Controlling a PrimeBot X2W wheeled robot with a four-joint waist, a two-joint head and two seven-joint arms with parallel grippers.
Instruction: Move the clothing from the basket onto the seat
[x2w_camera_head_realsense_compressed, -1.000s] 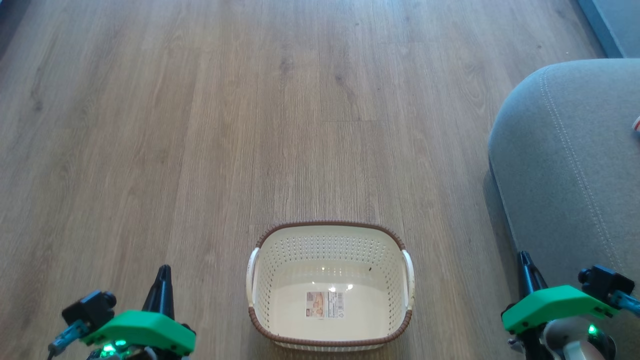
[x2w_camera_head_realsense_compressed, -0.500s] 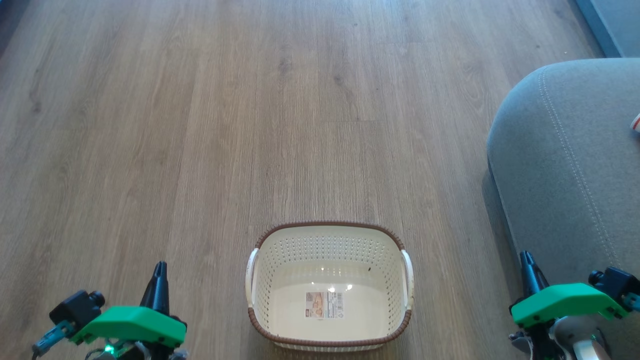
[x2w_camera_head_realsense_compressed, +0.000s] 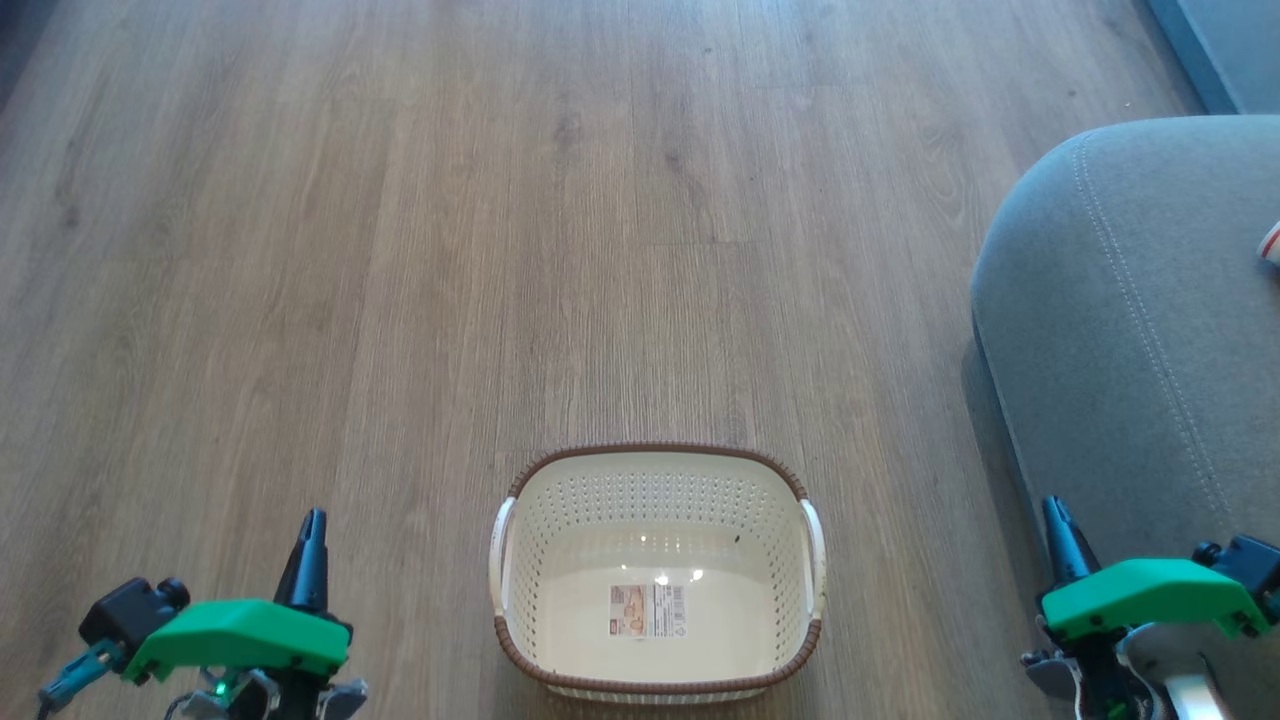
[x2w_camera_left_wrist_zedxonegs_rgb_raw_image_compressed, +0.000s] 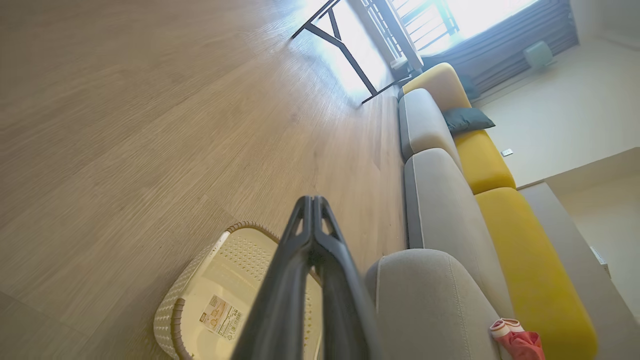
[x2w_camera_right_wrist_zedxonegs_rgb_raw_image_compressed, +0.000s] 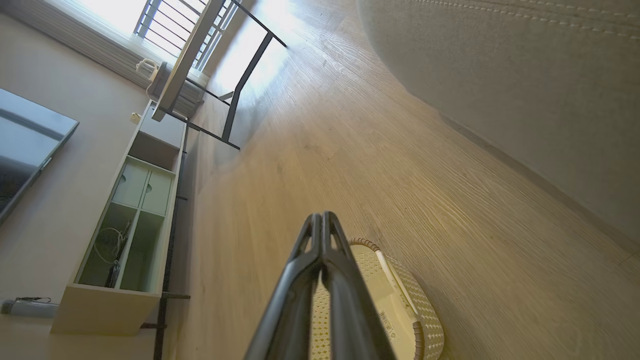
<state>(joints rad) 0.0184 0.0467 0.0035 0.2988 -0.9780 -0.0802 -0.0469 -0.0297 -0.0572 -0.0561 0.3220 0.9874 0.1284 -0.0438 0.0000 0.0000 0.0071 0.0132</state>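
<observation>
Head view: the basket (x2w_camera_head_realsense_compressed: 655, 448) stood on the wood floor (x2w_camera_head_realsense_compressed: 400, 250) between the two arms. We saw nothing in it but the sticker (x2w_camera_head_realsense_compressed: 650, 610) on its bottom. The seat (x2w_camera_head_realsense_compressed: 1130, 330) lay to the robot's right, apart from the basket.

Left wrist view: the clothing (x2w_camera_left_wrist_zedxonegs_rgb_raw_image_compressed: 517, 344), a small red bundle with white trim, lay on the seat cushion close to the yellow backrest (x2w_camera_left_wrist_zedxonegs_rgb_raw_image_compressed: 530, 260). A red-and-white sliver at the right edge of the head view fitted this.

The left gripper (x2w_camera_head_realsense_compressed: 312, 518) hung low to the left of the basket, fingers pressed together and holding nothing. The right gripper (x2w_camera_head_realsense_compressed: 1053, 503) sat by the seat's near edge, likewise clenched and empty.

We judged the transfer done as far as visible: basket emptied, garment on the seat. We could not tell whether the bundle held every garment, since the frame cut part of it off. We saw nothing left to move.
</observation>
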